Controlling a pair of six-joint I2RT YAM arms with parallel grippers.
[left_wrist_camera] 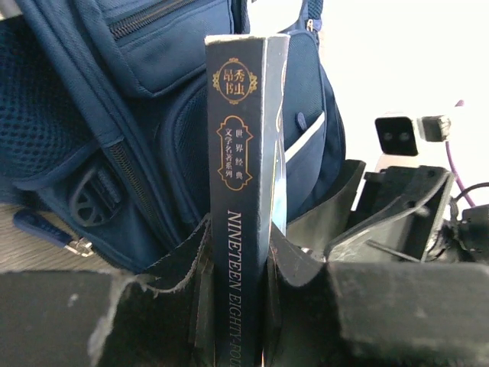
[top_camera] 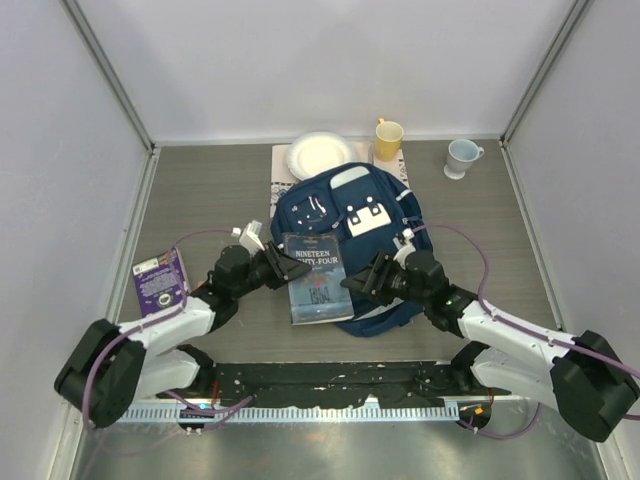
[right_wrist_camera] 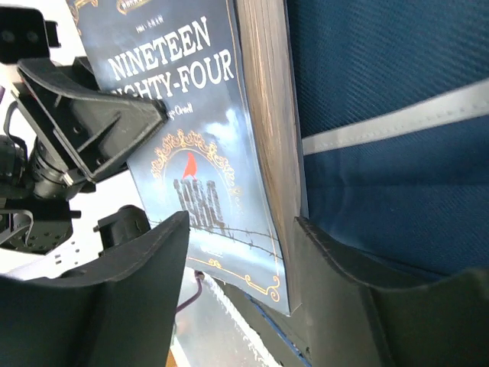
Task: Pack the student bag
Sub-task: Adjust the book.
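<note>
Although the big navy blue striped fabric backpack point(top_camera: 390, 205) takes up the middle of the grey wood-grain table point(top_camera: 200, 190), neither set of jaws is actually on it. It lies flat just beyond both of them, front side up, with its white buckle patch point(top_camera: 367, 218) showing.

What's between the arms is a dark paperback book titled Nineteen Eighty-Four point(top_camera: 318, 285). It lies partly over the bag's near left part.

The left gripper point(top_camera: 292, 268) is clenched on the book's spine. In its wrist view the black jaws squeeze the spine from both sides, and the bag's zipped pockets and mesh side panel point(left_wrist_camera: 46, 115) sit right behind.

The right gripper point(top_camera: 358, 283) is spread wide, holding nothing. From its wrist camera one finger point(right_wrist_camera: 145, 252) sits over the glossy cover. The other finger point(right_wrist_camera: 344, 275) is right at the line where the book's rough page edge meets the bag cloth, beside a thin white stripe point(right_wrist_camera: 397, 115). I can't tell whether it presses on the fabric.

Texture-wise, the bag is a woven, slightly ribbed cloth, while the book cover is shiny with gold ornament.

Further back are a round white paper plate point(top_camera: 320, 155), a yellow mug point(top_camera: 388, 138) and a pale blue mug point(top_camera: 462, 157). A purple flat book point(top_camera: 160, 280) lies at the far left.
</note>
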